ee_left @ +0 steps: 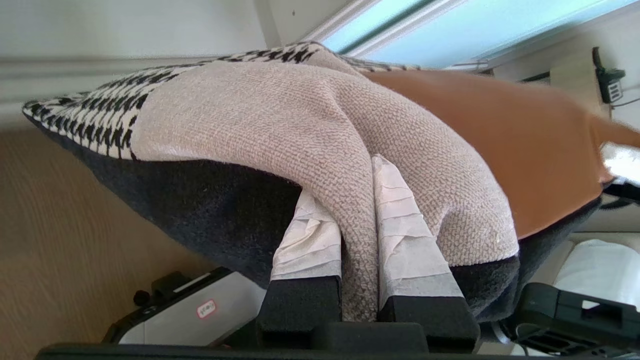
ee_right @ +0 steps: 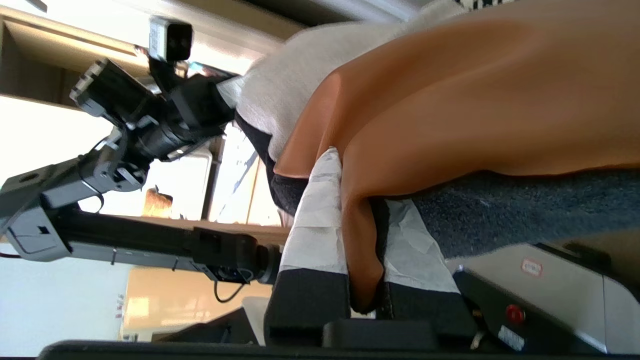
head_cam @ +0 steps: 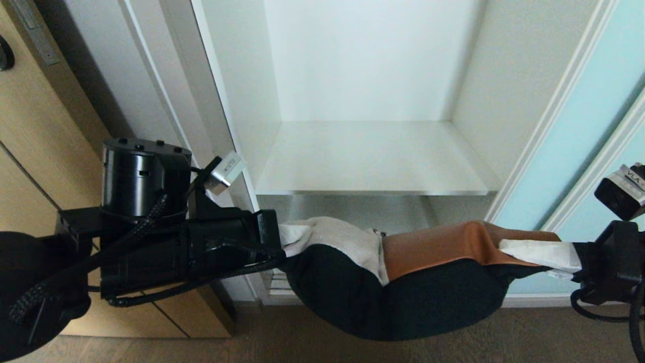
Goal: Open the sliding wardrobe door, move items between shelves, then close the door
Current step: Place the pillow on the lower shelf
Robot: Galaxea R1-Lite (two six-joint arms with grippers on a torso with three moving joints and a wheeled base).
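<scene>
Counts: one cushion (head_cam: pixel 403 297), two grippers, one shelf board, two glass door panels, one wood door.

One patchwork cushion is counted, made up of four surfaces: houndstooth strip, cream fabric, rust-brown leather, dark back. Two grippers are seen, left gripper (ee_left: pixel 357 235) and right gripper (ee_right: pixel 357 225), each with two white-taped fingers (ee_left: pixel 405 235), four fingers in all. One white shelf (head_cam: pixel 373 166) is counted inside the wardrobe, two pale-blue sliding panels (head_cam: pixel 579 131), one tan wood door (head_cam: pixel 30 141).
</scene>
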